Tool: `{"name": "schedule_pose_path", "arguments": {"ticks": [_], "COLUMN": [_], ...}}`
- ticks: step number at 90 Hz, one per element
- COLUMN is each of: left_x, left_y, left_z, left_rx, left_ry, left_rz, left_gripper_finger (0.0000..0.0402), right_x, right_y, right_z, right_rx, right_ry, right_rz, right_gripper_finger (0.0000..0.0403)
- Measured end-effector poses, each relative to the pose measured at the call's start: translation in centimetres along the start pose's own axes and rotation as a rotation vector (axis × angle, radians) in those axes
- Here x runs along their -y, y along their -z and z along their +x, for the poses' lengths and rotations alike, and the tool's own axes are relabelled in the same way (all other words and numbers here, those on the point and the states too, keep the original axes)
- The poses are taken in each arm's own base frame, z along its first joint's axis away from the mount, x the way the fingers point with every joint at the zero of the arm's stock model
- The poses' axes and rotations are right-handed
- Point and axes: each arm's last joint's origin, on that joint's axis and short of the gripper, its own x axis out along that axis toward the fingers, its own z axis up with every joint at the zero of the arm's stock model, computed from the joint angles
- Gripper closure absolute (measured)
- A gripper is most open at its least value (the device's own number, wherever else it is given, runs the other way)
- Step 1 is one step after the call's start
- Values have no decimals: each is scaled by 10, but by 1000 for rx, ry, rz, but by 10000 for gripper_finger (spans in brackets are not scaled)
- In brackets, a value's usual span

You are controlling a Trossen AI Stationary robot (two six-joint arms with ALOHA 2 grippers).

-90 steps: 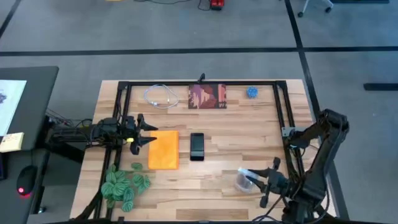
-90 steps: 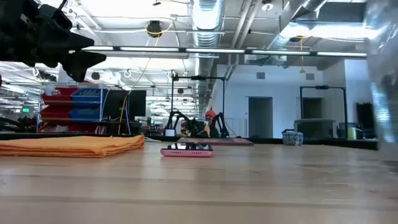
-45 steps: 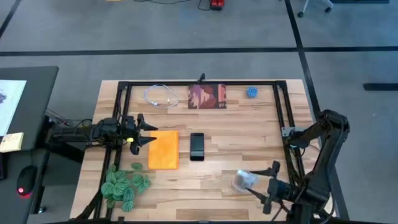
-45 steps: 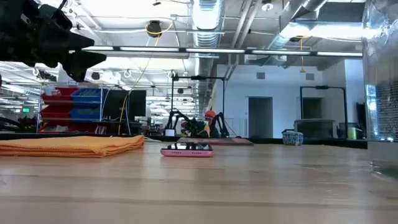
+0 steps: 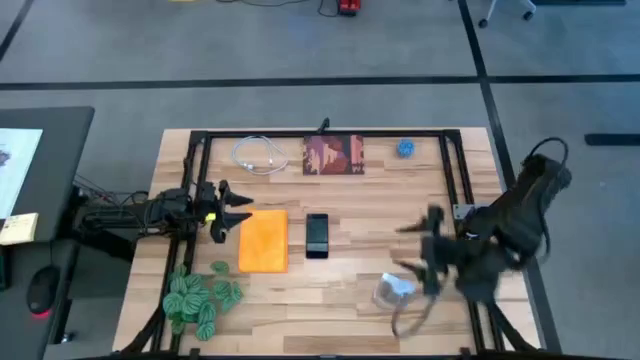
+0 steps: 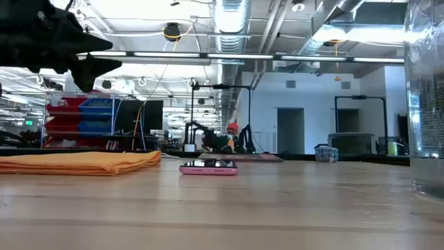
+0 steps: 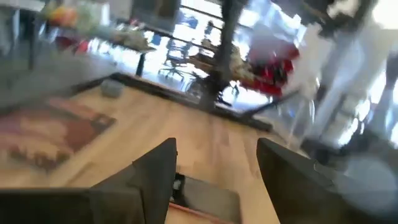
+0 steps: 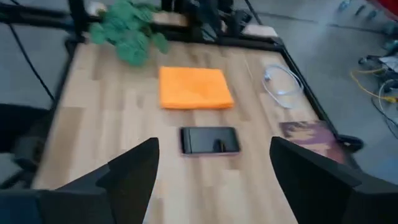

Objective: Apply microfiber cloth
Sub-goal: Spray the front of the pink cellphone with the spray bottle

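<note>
Low view shows smartphone's (image 6: 208, 167) pink edge.

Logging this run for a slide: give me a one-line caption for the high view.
Open left gripper poised beside the flat bright orange fabric cloth, black smartphone alongside; right gripper open.

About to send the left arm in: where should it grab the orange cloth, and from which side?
Take the microfiber cloth at its left edge, nearest the left gripper, whose jaws are open. It lies flat and folded, so come down from above and pinch that edge. Its other long edge sits close beside the smartphone.
</note>
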Motion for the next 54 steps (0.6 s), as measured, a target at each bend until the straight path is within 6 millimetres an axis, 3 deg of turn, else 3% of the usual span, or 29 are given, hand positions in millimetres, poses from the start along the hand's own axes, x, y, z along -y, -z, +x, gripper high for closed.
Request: {"name": "schedule_pose_path", "arguments": {"ticks": [13,29,41,54], "left_x": [-2,-5,0,17], "left_y": [1,6,2,-19], "left_z": [2,9,17,34], "left_rx": [7,-29,-102,-249], "left_ry": [-64,-164,-217,-297], "left_rz": [-46,-15,13,79], "left_gripper_finger": [201,224,263,314], "right_x": [48,83,93,84], "right_y": [-23,-31,-14,18], "right_z": [44,129,207,277], "right_rx": [7,-2,-112,-246], "right_ry": [-138,-256,-238,-269], "right_rz": [5,-21,-3,12], "right_gripper_finger": [113,113,113,113]}}
